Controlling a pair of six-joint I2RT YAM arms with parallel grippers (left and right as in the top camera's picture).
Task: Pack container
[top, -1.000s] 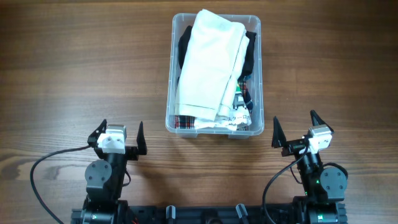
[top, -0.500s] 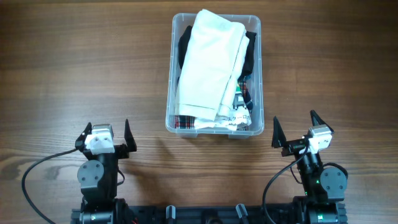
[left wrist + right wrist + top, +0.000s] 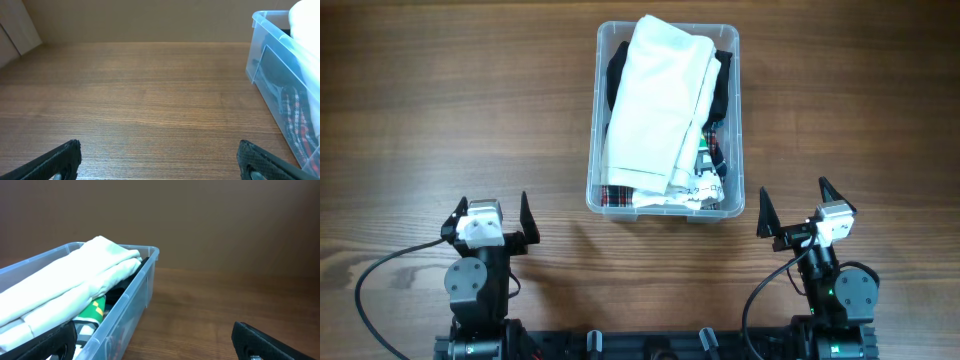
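The container (image 3: 593, 150) is sitting toward the 12 o'clock side of the wooden surface (image 3: 440, 100), a little right of centre, with its long sides running from 12 to 6. A folded white garment (image 3: 660, 100) is lying on top of everything inside, filling most of the bin and rising above the rim. A black garment (image 3: 617, 75) is peeking out beneath it at the 9 o'clock wall and again at the 2 o'clock corner. Red plaid cloth (image 3: 617, 196) is pressing against the 7 o'clock corner, and a green-and-white piece (image 3: 705, 160) is showing along the 4 o'clock edge.

From the container, the left claw (image 3: 488, 212) is hovering at about 7 o'clock, well apart from the bin, its jaws spread wide and gripping nothing. The right claw (image 3: 794, 200) is waiting at about 5 o'clock, near the bin's corner but not touching it, also spread wide with nothing between its jaws.

In the left wrist view the two dark fingers (image 3: 60, 157) are framing bare wood, with the bin's clear wall off at 3 o'clock and the plaid showing through it. In the right wrist view the bin is lying at 9 o'clock with the white bundle heaped over its edge.

A black cable (image 3: 380, 275) is looping across the surface at 8 o'clock, beside the left arm's base.
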